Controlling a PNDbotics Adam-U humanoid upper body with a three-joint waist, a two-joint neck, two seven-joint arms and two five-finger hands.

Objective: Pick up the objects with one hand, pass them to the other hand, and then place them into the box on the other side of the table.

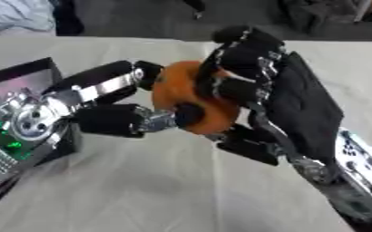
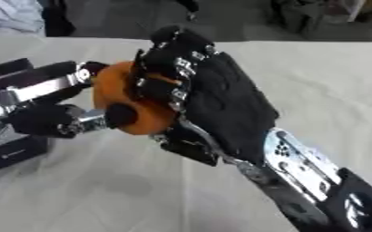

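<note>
I have the orange round object (image 1: pixel 191 97) above the middle of the tabletop (image 1: pixel 141 181), both sides holding: right robot hand (image 2: pixel 213 97) curled over it, left robot hand (image 1: pixel 122 102) pinching it. It looks smooth and stiff, maybe slippery, so I would grip around its rim.

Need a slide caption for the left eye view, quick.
Mid-handover above the table: left hand pinches and right hand curls around the orange object.
</note>
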